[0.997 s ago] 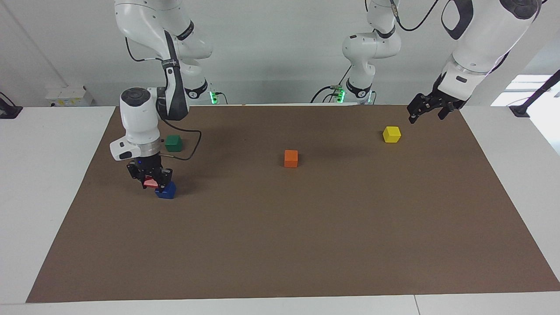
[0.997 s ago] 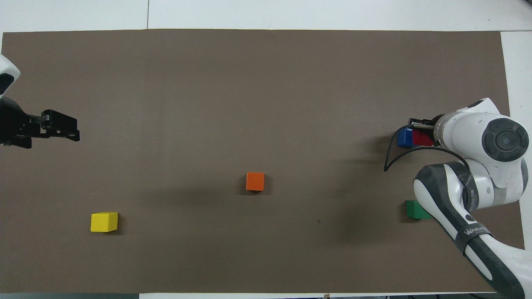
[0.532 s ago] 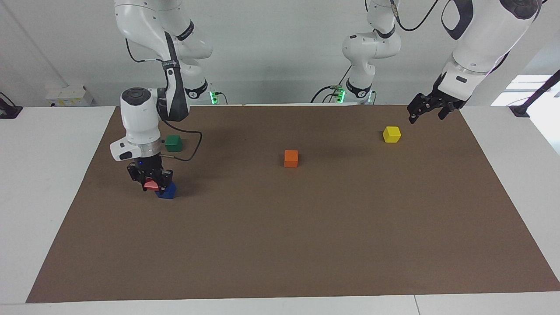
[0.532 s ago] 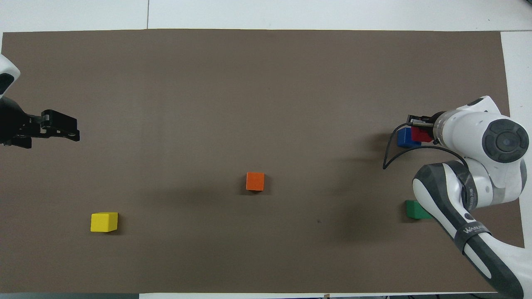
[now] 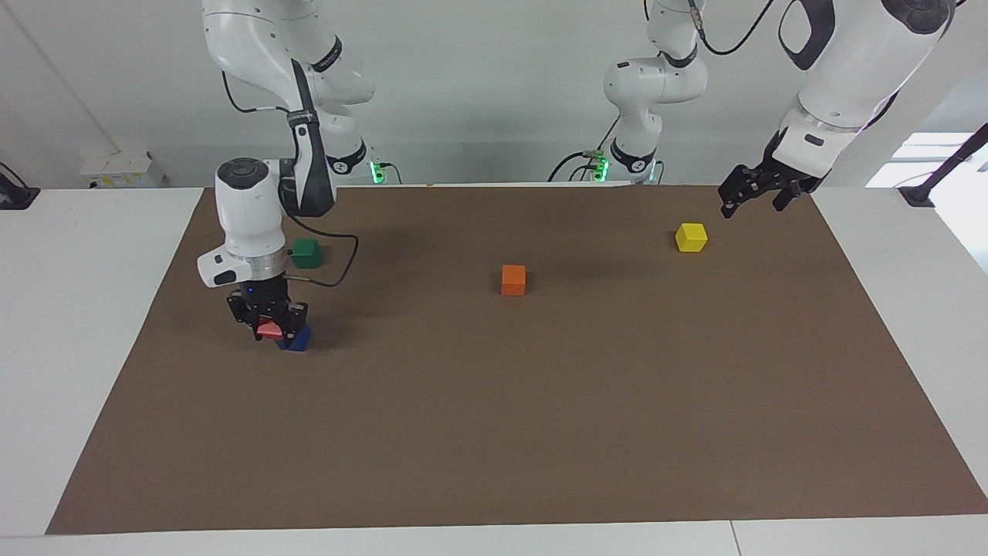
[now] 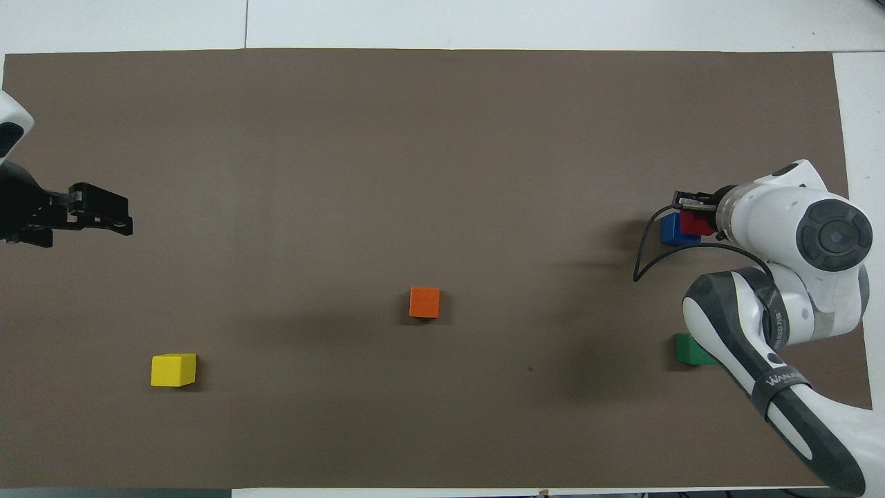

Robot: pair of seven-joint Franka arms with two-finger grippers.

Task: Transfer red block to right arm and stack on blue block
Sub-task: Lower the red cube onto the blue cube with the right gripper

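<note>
1. Right gripper (image 5: pixel 271 330) fingers clamped on the red block (image 5: pixel 269 330), low over the blue block (image 5: pixel 296 338) at the right arm's end of the worktop (image 5: pixel 540 401).
2. Red block looks offset from blue, only partly overlapping it; released like this it would likely tip off the edge.
3. Pressing down off-centre could shove the blue block sideways.
4. Can't tell whether red already touches blue; an early release means a drop and bounce.
5. Green block (image 5: pixel 306 252) near, nearer the robots; wrist could clip it on retreat.
6. Left gripper (image 5: pixel 752 191) waits in the air near the yellow block (image 5: pixel 691 236); fingers open.
</note>
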